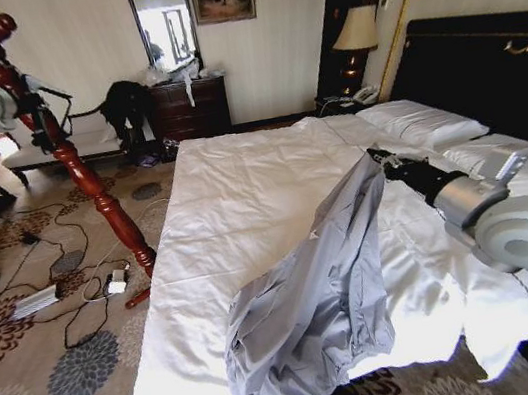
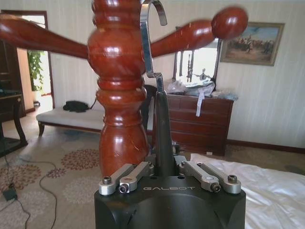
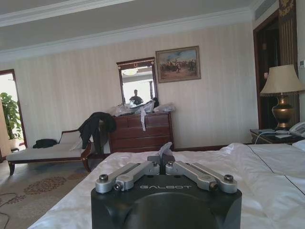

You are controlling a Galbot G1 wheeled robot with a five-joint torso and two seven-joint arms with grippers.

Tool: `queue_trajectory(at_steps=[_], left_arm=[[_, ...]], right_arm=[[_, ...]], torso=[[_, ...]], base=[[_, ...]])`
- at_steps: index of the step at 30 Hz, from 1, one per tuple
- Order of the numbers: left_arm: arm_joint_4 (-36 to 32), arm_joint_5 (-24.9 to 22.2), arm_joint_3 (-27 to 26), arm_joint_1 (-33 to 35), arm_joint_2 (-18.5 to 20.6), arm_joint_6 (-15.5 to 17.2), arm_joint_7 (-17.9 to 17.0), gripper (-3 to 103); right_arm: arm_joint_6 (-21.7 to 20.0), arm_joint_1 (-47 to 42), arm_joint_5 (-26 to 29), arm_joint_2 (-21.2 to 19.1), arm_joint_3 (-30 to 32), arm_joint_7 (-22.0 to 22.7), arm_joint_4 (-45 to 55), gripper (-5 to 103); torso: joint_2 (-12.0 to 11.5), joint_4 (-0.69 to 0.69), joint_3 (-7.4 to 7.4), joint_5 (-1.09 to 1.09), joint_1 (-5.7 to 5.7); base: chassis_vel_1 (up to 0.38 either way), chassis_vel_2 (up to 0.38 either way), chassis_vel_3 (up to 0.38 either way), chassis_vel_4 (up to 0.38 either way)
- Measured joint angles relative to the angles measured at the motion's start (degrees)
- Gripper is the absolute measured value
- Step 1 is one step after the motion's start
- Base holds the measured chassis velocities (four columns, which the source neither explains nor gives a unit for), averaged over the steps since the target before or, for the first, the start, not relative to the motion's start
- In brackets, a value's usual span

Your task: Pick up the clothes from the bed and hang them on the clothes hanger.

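One shirt (image 1: 312, 301) trails from the clenched right hand (image 1: 381, 160) down across the bed (image 1: 236, 212); the left hand (image 2: 164, 168) grips the hanger (image 2: 159, 119) beside a wooden post (image 2: 119, 95).

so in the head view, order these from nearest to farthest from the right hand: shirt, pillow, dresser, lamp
1. Shirt: pinched in the right hand, draping toward the bed's foot.
2. Pillow: just beyond the hand, by the headboard.
3. Lamp: on the nightstand past the bed.
4. Dresser: against the far wall.
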Motion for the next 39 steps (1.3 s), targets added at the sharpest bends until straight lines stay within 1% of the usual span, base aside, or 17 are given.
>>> queue_trajectory(at_steps=[1, 5, 6, 10, 11, 15, 16, 17, 20, 21, 22, 25, 26, 30, 31, 35, 39], left_arm=[[0.00, 0.00, 0.00, 0.00, 0.00, 0.00, 0.00, 16], [-9.02, -0.46, 4.53, -5.56, -6.18, -1.19, 0.44, 16], [-9.02, -0.46, 4.53, -5.56, -6.18, -1.19, 0.44, 16], [-20.98, -0.28, 10.57, -12.37, -14.49, -2.21, 2.32, 16], [-20.98, -0.28, 10.57, -12.37, -14.49, -2.21, 2.32, 16], [-33.65, -0.28, 14.75, -17.26, -24.64, -3.41, 4.12, 16], [-33.65, -0.28, 14.75, -17.26, -24.64, -3.41, 4.12, 16], [-37.04, -0.29, 17.90, -20.08, -27.54, -3.58, 4.64, 16], [-45.60, 0.30, 21.95, -25.07, -35.42, -3.71, 5.33, 16], [-49.27, 0.42, 22.26, -25.62, -38.15, -3.75, 5.45, 16], [-49.27, 0.42, 22.26, -25.62, -38.15, -3.75, 5.45, 16], [-58.54, 0.85, 22.34, -25.70, -45.16, -4.46, 6.38, 16], [-58.54, 0.85, 22.34, -25.70, -45.16, -4.46, 6.38, 16], [-68.88, 2.66, 23.60, -25.15, -52.86, -6.29, 8.78, 16], [-68.88, 2.66, 23.60, -25.15, -52.86, -6.29, 8.78, 16], [-76.08, 3.31, 26.29, -24.36, -57.46, -6.68, 11.27, 16], [-83.43, 7.46, 32.99, -24.36, -61.11, -6.96, 13.17, 16]], right_arm=[[0.00, 0.00, 0.00, 0.00, 0.00, 0.00, 0.00, 1], [0.00, -0.20, -0.38, 0.32, 0.01, -0.01, 0.02, 1], [0.00, -0.20, -0.38, 0.32, 0.01, -0.01, 0.02, 1], [-0.04, -0.60, -0.65, 0.53, 0.02, 0.07, 0.13, 1], [-0.04, -0.60, -0.65, 0.53, 0.02, 0.07, 0.13, 1], [-0.09, -1.65, -1.10, 0.44, 0.20, 0.12, 0.28, 1], [-0.09, -1.65, -1.10, 0.44, 0.20, 0.12, 0.28, 1], [-0.09, -2.08, -1.27, 0.43, 0.27, 0.13, 0.37, 1], [-0.11, -3.38, -1.63, 0.56, 0.78, 0.18, 0.76, 1], [-0.11, -3.86, -1.69, 0.58, 1.00, 0.20, 0.89, 1], [-0.11, -3.86, -1.69, 0.58, 1.00, 0.20, 0.89, 1], [-0.14, -4.62, -1.98, 0.56, 1.38, 0.51, 1.21, 1], [-0.14, -4.62, -1.98, 0.56, 1.38, 0.51, 1.21, 1], [-1.15, -5.16, -1.83, 0.36, 2.00, 2.34, 2.73, 1], [-1.15, -5.16, -1.83, 0.36, 2.00, 2.34, 2.73, 1], [-2.14, -7.97, -2.12, -0.28, 3.83, 2.84, 4.35, 1], [-3.21, -10.46, -4.89, 0.25, 4.32, 3.64, 4.22, 1]], torso=[[0.00, 0.00, 0.00, 0.00, 0.00], [0.00, -0.01, 0.00, 0.00, 0.00], [0.00, -0.01, 0.00, 0.00, 0.00], [0.01, 0.04, -0.01, -0.02, -0.01], [0.01, 0.04, -0.01, -0.02, -0.01], [0.01, -0.04, -0.01, -0.01, 0.00], [0.01, -0.04, -0.01, -0.01, 0.00], [0.01, -0.04, -0.01, 0.01, -0.01], [0.01, 0.05, -0.01, -0.04, -0.01], [0.01, 0.05, -0.01, -0.05, -0.01], [0.01, 0.05, -0.01, -0.05, -0.01], [0.01, -0.05, -0.01, 0.01, -0.01], [0.01, -0.05, -0.01, 0.01, -0.01], [0.01, 0.01, 0.00, -0.01, 0.00], [0.01, 0.01, 0.00, -0.01, 0.00], [0.01, -0.01, -0.01, -0.01, -0.01], [0.01, -0.02, 0.00, 0.01, 0.00]], base=[[0.000, 0.000, 0.000, 0.000], [0.000, 0.000, 0.000, 0.000], [0.000, 0.000, 0.000, 0.000], [0.000, 0.000, 0.000, 0.000], [0.000, 0.000, 0.000, 0.000], [0.000, 0.000, 0.000, 0.000], [0.000, 0.000, 0.000, 0.000], [0.000, 0.000, 0.000, 0.000], [0.000, 0.000, 0.000, 0.000], [0.000, 0.000, 0.000, 0.000], [0.000, 0.000, 0.000, 0.000], [0.000, 0.000, 0.000, 0.000], [0.000, 0.000, 0.000, 0.000], [0.000, 0.000, 0.000, 0.000], [0.000, 0.000, 0.000, 0.000], [0.000, 0.000, 0.000, 0.000], [0.000, 0.000, 0.000, 0.000]])
